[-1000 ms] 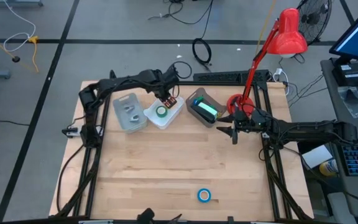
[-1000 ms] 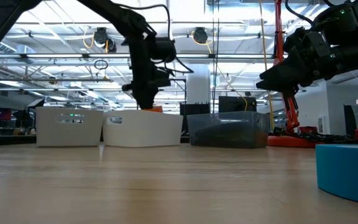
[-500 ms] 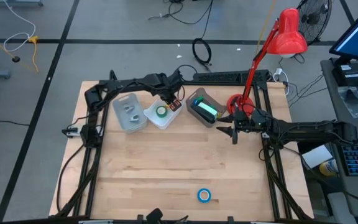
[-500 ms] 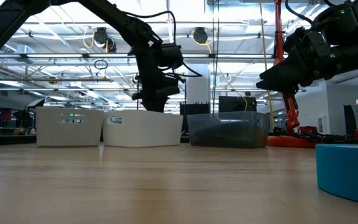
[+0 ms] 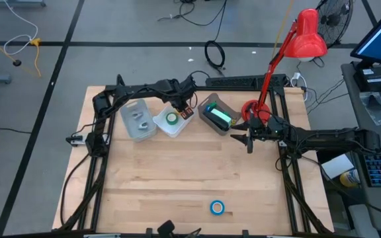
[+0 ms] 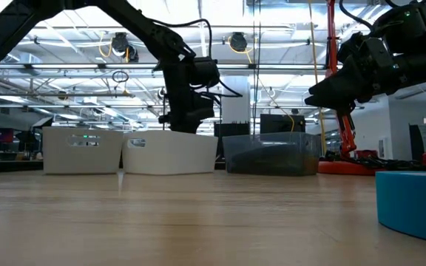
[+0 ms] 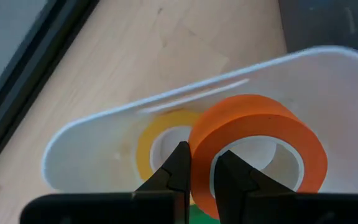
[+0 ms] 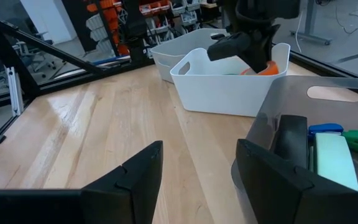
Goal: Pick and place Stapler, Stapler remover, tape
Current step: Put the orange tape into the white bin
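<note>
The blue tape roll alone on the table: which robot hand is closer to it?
Right. The right gripper hovers up the table from the blue tape roll; the left gripper is farther, over the white bin.

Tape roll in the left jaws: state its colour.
Orange, clearest in the left wrist view.

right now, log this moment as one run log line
left end effector: shut on orange tape roll, over white plastic bin | right end effector: open, empty, beside grey bin | blue tape roll: on table

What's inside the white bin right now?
White bin: a yellow tape roll and a green one; the left gripper holds an orange roll over them, hiding the rest.
</note>
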Robot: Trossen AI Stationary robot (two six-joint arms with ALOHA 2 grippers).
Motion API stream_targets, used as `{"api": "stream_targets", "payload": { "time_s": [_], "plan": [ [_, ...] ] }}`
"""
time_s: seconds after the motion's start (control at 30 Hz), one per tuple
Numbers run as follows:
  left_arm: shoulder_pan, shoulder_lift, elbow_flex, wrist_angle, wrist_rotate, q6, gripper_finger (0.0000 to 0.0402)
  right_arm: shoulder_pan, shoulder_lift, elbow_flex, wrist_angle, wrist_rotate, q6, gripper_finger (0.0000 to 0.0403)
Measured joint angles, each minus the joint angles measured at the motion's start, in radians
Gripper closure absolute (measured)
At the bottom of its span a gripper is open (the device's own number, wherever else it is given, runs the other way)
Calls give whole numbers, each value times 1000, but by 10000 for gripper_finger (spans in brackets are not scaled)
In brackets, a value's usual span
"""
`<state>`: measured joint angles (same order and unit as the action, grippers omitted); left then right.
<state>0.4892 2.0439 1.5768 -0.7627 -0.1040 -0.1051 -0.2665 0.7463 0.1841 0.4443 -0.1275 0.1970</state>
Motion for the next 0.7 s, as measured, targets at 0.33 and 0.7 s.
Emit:
{"api": "stream_targets", "payload": {
  "time_s": [0.33, 0.7],
  "plan": [
    [7, 1, 0, 21, 0, 19, 326, 0, 0, 0, 0, 0, 0, 206],
    [7, 0, 0, 21, 0, 41, 319, 0, 0, 0, 0, 0, 0, 206]
  ]
}}
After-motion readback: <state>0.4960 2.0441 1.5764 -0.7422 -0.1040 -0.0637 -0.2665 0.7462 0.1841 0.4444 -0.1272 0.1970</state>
